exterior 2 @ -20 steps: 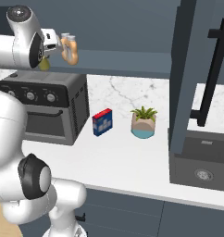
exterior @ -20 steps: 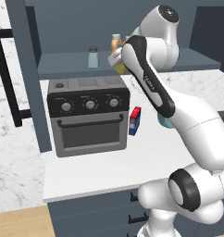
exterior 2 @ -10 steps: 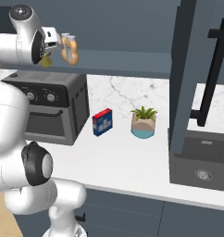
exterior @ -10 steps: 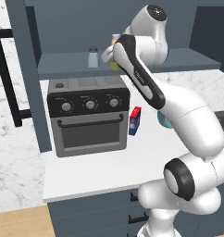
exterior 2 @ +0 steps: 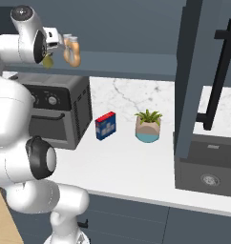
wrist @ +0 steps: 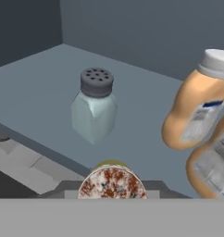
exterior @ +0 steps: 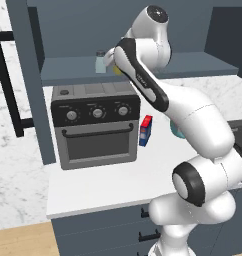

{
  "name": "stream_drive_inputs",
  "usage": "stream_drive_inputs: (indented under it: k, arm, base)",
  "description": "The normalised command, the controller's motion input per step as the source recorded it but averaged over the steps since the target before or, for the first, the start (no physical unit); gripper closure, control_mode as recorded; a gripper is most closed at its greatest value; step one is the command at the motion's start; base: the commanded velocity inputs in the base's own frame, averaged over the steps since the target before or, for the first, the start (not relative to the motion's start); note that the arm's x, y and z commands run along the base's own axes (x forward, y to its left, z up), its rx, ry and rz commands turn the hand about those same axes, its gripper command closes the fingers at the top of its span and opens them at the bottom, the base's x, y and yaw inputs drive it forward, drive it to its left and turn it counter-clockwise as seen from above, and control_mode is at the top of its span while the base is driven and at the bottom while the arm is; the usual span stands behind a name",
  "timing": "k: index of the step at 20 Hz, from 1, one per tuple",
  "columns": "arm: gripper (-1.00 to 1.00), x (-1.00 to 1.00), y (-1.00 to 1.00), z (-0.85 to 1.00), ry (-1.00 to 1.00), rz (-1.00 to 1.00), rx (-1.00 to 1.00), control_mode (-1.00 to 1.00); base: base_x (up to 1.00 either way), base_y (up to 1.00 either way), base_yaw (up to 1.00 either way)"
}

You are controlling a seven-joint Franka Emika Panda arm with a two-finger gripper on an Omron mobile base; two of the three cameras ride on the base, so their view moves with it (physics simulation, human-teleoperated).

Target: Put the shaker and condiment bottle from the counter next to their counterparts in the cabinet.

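Note:
My gripper (wrist: 112,186) is shut on the shaker (wrist: 112,181), whose speckled top shows at the bottom of the hand view. It hangs olive-yellow (exterior 2: 48,61) at the front edge of the cabinet shelf (exterior 2: 127,64). Just beyond it on the shelf stands the pale grey-blue shaker (wrist: 94,111) with a dark cap (exterior: 100,62). To its right an orange condiment bottle (wrist: 197,109) with a pale cap stands beside a similar one (wrist: 213,162), which has a whitish-grey band. Both bottles (exterior 2: 72,50) are on the shelf. In the left base view my arm hides most of the hand.
A toaster oven (exterior: 95,125) sits on the white counter (exterior: 103,180) right below the shelf. A red-and-blue box (exterior 2: 106,126) and a potted plant (exterior 2: 148,126) stand to its right. A dark sink (exterior 2: 208,167) and a tall cabinet lie further right.
The arm has swung, carrying the shaker a little leftward along the shelf front, closer to the pale shaker. The grip is unchanged.

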Motion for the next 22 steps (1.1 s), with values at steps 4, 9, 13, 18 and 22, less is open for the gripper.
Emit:
stream_drive_inputs:
  k: [4,9,13,18,22]
  arm:
    - [1.00,0.20,0.09,-0.08,0.00,-0.03,0.00,-1.00]
    - [1.00,0.26,0.01,-0.21,0.03,-0.02,0.00,-1.00]
    - [1.00,0.26,0.00,-0.25,0.04,-0.01,0.01,-1.00]
    - [1.00,0.28,0.00,-0.14,0.02,0.00,0.00,-1.00]
    - [1.00,0.30,0.00,-0.07,0.02,0.00,0.00,-1.00]
  base:
    - [0.00,0.00,0.00]
    - [0.00,0.00,0.00]
    - [0.00,0.00,0.00]
    - [0.00,0.00,0.00]
    - [0.00,0.00,0.00]
